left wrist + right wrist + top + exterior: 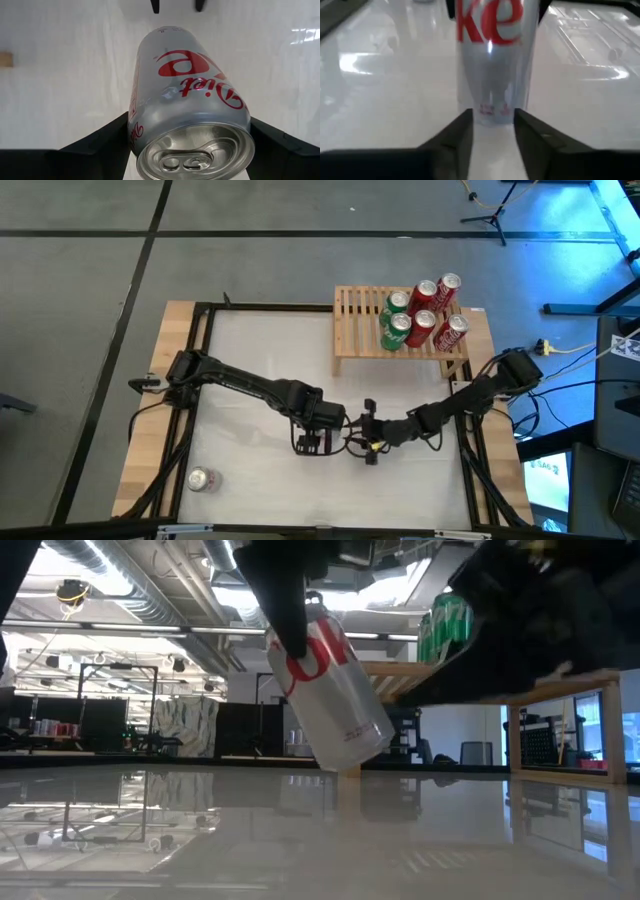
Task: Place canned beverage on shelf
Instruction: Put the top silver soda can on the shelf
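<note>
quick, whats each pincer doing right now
left pincer: closed on the silver diet cola can, holding it tilted above the table.
right pincer: at the same can's lower end, fingers in front of it; not gripping it.

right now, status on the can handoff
Left gripper clamps silver can, lifted and tilted. Right gripper at its lower end, not gripping it. Shelf holds six cans, left side free.

Six cans [421, 315] stand on the shelf [358, 325]; another can [201, 479] lies well apart.
</note>
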Tool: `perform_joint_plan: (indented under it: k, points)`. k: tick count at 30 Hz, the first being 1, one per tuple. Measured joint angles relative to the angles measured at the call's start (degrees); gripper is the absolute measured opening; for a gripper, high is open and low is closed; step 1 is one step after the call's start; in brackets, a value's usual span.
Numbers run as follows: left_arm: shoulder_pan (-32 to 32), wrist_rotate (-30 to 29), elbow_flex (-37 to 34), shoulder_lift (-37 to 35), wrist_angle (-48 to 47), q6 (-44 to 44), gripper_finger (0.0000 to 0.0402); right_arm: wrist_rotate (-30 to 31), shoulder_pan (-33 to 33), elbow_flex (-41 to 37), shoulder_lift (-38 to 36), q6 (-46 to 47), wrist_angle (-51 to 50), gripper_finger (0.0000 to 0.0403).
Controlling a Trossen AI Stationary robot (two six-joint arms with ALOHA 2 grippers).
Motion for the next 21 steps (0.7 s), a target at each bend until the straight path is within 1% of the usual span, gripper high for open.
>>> perform_joint_plan:
  k: [2, 5, 9, 13, 21]
  points:
    - [0.0, -0.2, -0.1, 0.0, 0.4, 0.1, 0.0285, 0.3, 0.0, 0.0, 1.1, 0.0, 0.0, 0.0113]
    - [-0.1, -0.2, -0.1, 0.0, 1.9, 0.5, 0.0285, 0.9, 0.0, 0.0, 3.0, -1.1, 1.9, 0.0073]
    - [-0.3, 0.0, -0.1, 0.0, 3.2, 1.4, 0.0285, 0.6, 0.1, 0.0, 4.8, -1.4, 4.8, 0.0041]
    - [-0.3, -0.2, -0.1, 0.0, 5.8, 1.6, 0.0285, 0.8, 0.0, 0.0, 6.1, -2.4, 4.4, 0.0027]
    - [-0.3, -0.9, -0.1, 0.0, 8.7, 2.0, 0.0285, 1.6, 0.0, 0.0, 6.8, -2.4, 4.7, 0.0026]
